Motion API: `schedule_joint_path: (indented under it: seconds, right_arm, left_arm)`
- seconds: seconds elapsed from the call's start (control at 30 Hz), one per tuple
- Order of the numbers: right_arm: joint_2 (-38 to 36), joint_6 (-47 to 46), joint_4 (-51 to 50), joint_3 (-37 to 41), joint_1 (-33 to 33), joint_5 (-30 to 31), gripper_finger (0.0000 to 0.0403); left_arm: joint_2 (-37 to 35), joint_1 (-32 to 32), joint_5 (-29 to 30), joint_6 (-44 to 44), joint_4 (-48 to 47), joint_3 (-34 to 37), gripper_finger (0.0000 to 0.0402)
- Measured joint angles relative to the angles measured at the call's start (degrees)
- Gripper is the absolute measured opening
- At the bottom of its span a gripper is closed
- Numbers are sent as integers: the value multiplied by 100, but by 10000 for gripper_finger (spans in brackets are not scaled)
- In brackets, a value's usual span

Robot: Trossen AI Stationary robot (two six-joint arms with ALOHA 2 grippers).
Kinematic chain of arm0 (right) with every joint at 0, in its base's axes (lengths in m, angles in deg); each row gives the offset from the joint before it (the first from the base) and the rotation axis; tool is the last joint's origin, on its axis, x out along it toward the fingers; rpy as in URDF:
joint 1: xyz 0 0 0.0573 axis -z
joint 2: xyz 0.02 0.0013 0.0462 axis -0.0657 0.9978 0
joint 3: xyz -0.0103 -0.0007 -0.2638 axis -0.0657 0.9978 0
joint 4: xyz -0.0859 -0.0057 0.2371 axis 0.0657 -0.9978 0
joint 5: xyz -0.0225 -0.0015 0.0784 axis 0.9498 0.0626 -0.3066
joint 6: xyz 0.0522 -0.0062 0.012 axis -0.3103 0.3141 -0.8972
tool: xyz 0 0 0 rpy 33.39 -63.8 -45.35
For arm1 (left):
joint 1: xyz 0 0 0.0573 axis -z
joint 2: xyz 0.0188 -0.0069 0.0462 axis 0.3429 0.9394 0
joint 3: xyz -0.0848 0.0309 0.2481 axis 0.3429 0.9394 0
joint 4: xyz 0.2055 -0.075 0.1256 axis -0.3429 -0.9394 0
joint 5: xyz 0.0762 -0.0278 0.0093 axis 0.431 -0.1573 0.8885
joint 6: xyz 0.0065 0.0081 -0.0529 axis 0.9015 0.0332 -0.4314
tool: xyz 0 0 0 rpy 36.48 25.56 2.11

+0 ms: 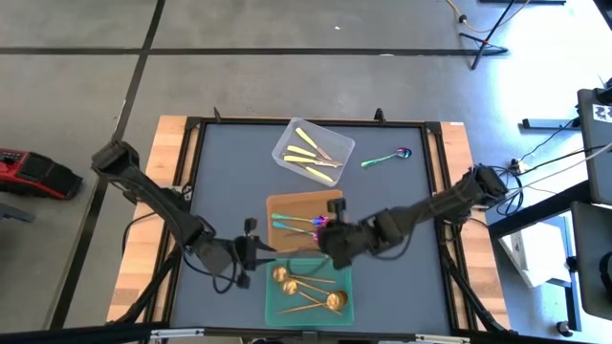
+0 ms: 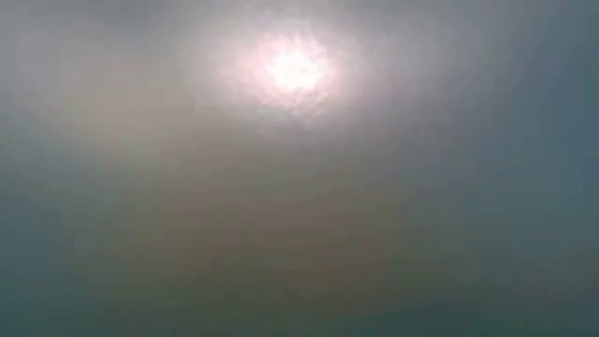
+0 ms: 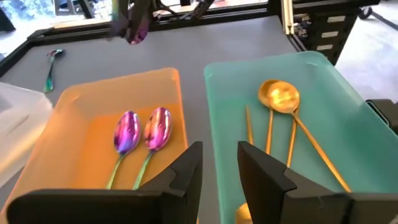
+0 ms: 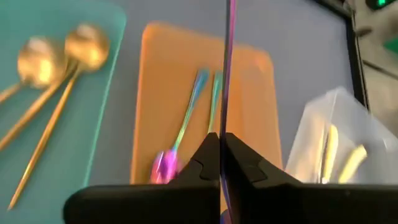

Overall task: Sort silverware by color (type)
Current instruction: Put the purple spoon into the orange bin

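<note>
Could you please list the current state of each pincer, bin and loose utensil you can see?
Right pincer: shut on a rainbow spoon, above the orange bin.
Left pincer: open, empty.
Orange bin: holds two rainbow spoons.
Green bin: holds copper-gold spoons.
Clear bin: holds yellow knives.
Loose rainbow spoon: lying on the table.

The dark grey table (image 1: 229, 172) carries three bins in a rough line from far edge to near edge: a clear bin (image 1: 341, 148), an orange bin (image 1: 287, 204) mid-table, and a green bin (image 1: 306, 310). One rainbow spoon (image 1: 385, 158) lies directly on the table, just beside the clear bin, toward the far right corner.
</note>
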Motion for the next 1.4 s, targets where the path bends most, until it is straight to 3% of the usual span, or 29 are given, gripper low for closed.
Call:
schedule_joint_path:
  seconds: [0.3,0.77,0.93,1.4]
  right_arm:
    - [0,819,1485,189,694,-1181,1]
    - [2,1258,3252,1500,1169,-1965,1]
    - [2,1111,3355,1801,1298,-1937,1]
    - [46,873,3503,2357,1540,-1911,1]
  left_arm:
    - [-203,-271,-25,25,43,229,95]
    - [-198,-406,-126,180,40,229,95]
    - [-196,-406,-370,140,40,229,95]
    - [-194,-406,-341,-21,49,227,95]
